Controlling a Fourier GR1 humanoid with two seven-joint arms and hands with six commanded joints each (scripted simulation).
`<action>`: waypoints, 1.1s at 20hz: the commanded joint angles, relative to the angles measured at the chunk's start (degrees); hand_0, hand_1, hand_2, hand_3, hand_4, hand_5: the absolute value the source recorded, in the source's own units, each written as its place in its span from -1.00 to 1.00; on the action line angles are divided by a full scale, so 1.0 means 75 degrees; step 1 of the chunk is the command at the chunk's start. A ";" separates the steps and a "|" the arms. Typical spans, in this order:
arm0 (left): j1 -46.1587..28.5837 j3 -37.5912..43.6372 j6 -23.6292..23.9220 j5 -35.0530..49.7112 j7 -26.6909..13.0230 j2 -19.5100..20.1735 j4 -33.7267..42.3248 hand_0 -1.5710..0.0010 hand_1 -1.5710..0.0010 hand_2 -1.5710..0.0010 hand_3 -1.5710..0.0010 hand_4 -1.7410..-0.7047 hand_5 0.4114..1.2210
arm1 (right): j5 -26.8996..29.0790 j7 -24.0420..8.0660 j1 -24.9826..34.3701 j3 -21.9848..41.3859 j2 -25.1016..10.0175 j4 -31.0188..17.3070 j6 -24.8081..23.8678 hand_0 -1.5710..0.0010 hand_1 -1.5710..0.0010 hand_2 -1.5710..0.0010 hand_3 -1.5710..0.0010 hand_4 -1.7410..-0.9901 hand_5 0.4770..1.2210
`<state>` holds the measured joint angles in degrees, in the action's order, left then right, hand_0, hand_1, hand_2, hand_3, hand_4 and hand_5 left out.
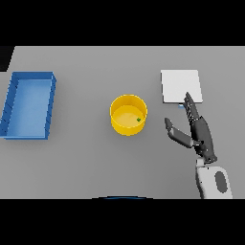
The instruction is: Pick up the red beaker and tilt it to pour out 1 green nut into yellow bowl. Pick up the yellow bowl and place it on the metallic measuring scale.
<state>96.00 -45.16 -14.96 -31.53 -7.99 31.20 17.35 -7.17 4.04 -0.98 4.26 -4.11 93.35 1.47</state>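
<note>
right hand [198, 129] fingertips overlap the scale's [180, 86] lower edge right of its middle, hiding part of it | bluish bit at that edge: too small to identify | green nut [139, 119] in yellow bowl [128, 115]: just a speck, shape unreadable

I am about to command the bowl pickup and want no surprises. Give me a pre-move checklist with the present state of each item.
1. Green nut lies inside the yellow bowl: ok.
2. Bowl stands upright on the table: ok.
3. Right hand open, apart from the bowl: ok.
4. Metallic measuring scale top bare: ok.
5. Red beaker location: cannot tell, not in view.
6. Left hand position: cannot tell, not in view.
</note>
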 commanded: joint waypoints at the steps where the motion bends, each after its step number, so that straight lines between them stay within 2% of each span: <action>1: -0.0171 0.0204 0.0185 0.0291 -0.0073 0.0168 -0.0115 -1.00 -0.98 -0.98 -0.81 -0.90 1.00 | -0.0039 0.0037 0.0032 -0.0020 -0.0062 -0.0033 -0.0007 1.00 1.00 1.00 1.00 0.14 -0.53; 4: -0.0661 0.0759 0.0853 0.1187 -0.0262 0.0531 -0.0316 -1.00 -0.99 -0.99 -0.79 -0.95 1.00 | -0.0159 0.0107 0.0027 0.0084 -0.0055 -0.0018 -0.0013 1.00 1.00 1.00 1.00 0.17 -0.53; 5: -0.0820 0.0982 0.1068 0.1515 -0.0543 0.0644 -0.0383 -1.00 -0.99 -0.99 -0.83 -0.96 1.00 | -0.0163 0.0021 0.0108 0.0066 -0.0017 -0.0125 -0.0052 1.00 1.00 1.00 1.00 0.18 -0.53; 7: -0.1262 0.1155 0.1453 0.1949 -0.0941 0.0770 -0.0388 -1.00 -0.99 -0.99 -0.79 -0.97 1.00 | -0.0121 -0.0053 0.0100 0.0093 0.0018 -0.0049 -0.0038 1.00 1.00 1.00 1.00 0.21 -0.54; 8: -0.1491 0.1239 0.1634 0.2160 -0.1005 0.0895 -0.0311 -1.00 -1.00 -1.00 -0.79 -0.98 1.00 | -0.0064 -0.0171 0.0149 0.0097 0.0066 -0.0091 -0.0010 1.00 1.00 1.00 1.00 0.24 -0.53; 10: -0.2063 0.1314 0.1859 0.2556 -0.1372 0.1024 -0.0236 -1.00 -1.00 -1.00 -0.87 -0.99 1.00 | 0.0004 -0.0118 0.0112 0.0105 0.0068 -0.0088 0.0059 1.00 1.00 1.00 1.00 0.24 -0.52; 12: -0.2670 0.1536 0.2102 0.3144 -0.1743 0.1015 -0.0123 -1.00 -1.00 -1.00 -0.91 -0.99 1.00 | -0.0082 -0.0067 0.0116 0.0079 0.0005 -0.0180 0.0018 1.00 1.00 1.00 1.00 0.21 -0.50; 13: -0.2994 0.1615 0.2292 0.3407 -0.1786 0.0976 -0.0062 -1.00 -1.00 -1.00 -0.83 -0.99 1.00 | -0.0181 0.0031 0.0112 0.0134 0.0016 -0.0230 -0.0011 1.00 1.00 1.00 1.00 0.19 -0.49; 14: -0.3248 0.1654 0.2398 0.3614 -0.1965 0.0984 -0.0002 -1.00 -1.00 -1.00 -0.86 -0.99 1.00 | -0.0122 0.0039 0.0167 0.0082 -0.0018 -0.0262 0.0020 1.00 1.00 1.00 1.00 0.17 -0.48; 15: -0.3553 0.1757 0.2568 0.3877 -0.1967 0.1051 0.0153 -1.00 -1.00 -1.00 -0.81 -1.00 1.00 | -0.0065 0.0185 0.0059 0.0041 -0.0085 -0.0226 0.0071 1.00 1.00 1.00 1.00 0.16 -0.46; 18: -0.4424 0.1931 0.3067 0.4549 -0.2315 0.1138 0.0779 -1.00 -1.00 -1.00 -0.90 -1.00 1.00 | -0.0256 0.0157 0.0099 0.0127 -0.0083 -0.0260 -0.0007 1.00 1.00 1.00 1.00 0.17 -0.42; 20: -0.4872 0.1855 0.3298 0.4760 -0.2743 0.1345 0.1429 -1.00 -1.00 -1.00 -0.94 -1.00 1.00 | -0.0178 0.0190 -0.0006 0.0106 -0.0107 -0.0229 0.0055 1.00 1.00 1.00 1.00 0.16 -0.38; 22: -0.5566 0.1784 0.3659 0.4964 -0.2807 0.1681 0.2286 -1.00 -1.00 -1.00 -0.84 -1.00 1.00 | -0.0202 0.0294 0.0010 0.0134 -0.0103 -0.0285 0.0074 1.00 1.00 1.00 1.00 0.15 -0.36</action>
<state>54.18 -31.77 12.51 5.81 -28.88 43.82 34.46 -8.69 6.27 -0.93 5.26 -4.90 91.21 2.03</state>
